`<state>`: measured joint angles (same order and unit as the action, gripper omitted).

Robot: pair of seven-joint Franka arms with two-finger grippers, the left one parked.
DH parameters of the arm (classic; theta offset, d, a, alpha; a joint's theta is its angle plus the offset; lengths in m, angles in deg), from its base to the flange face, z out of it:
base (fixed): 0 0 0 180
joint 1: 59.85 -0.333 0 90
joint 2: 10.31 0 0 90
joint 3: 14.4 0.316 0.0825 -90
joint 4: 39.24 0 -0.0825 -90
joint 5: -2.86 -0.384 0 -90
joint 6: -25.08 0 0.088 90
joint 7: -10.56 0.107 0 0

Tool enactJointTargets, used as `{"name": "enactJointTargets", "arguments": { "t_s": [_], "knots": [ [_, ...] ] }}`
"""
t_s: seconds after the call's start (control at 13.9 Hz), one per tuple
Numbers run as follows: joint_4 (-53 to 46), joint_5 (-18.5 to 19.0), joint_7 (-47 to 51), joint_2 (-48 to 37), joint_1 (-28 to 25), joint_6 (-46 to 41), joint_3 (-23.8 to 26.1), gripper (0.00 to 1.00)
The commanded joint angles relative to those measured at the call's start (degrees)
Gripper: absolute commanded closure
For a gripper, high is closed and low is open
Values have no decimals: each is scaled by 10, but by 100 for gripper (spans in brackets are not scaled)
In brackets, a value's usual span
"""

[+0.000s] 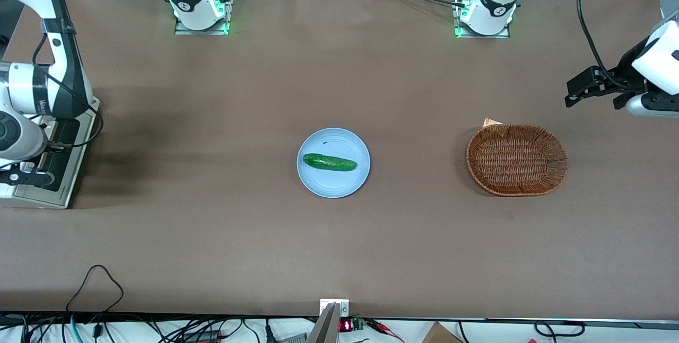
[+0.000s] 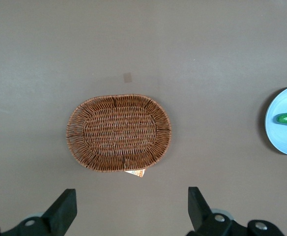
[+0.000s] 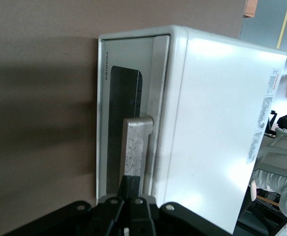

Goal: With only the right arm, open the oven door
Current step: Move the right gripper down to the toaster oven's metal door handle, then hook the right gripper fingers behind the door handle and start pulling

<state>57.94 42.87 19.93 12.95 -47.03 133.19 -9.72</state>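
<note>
Right arm's end effector (image 1: 24, 176) sits low at the working arm's end of the worktop (image 1: 339, 247) in the front view, pressed up against the white toaster oven (image 1: 40, 194), whose body is mostly hidden under the arm's wrist. From this view I cannot tell how the fingers stand. A blue plate (image 1: 356, 181) carrying a cucumber (image 1: 329, 162) lies well away from the end effector toward the middle of the worktop, and a wicker basket (image 1: 517, 159) lies farther off again toward the parked arm's end (neither matters to the door).

From the parked arm's wrist, only the basket (image 2: 119, 132) and the edge of the plate (image 2: 281, 142) show; the oven is out of sight.

On the working arm's wrist view, the oven door (image 3: 126, 118) lies closed against the oven, and its pale bar handle (image 3: 136, 147) runs straight away from the end effector (image 3: 130, 189). The fingers (image 3: 126, 187) appear pinched together at the near end of the handle, seemingly clamped on it or on its edge.

To do this step well, the grip should probably be confirmed secure first, then the pull should follow the door's hinge arc rather than a straight line, gently, so the light oven does not slide.
</note>
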Motion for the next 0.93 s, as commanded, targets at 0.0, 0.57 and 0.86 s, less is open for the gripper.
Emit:
{"name": "enactJointTargets", "arguments": {
  "t_s": [0.0,0.57,0.86],
  "knots": [
    [15,20,11,-7,7,6,4,100],
    [22,40,13,1,13,11,-2,100],
    [28,40,35,4,18,30,-5,100]
  ]
}}
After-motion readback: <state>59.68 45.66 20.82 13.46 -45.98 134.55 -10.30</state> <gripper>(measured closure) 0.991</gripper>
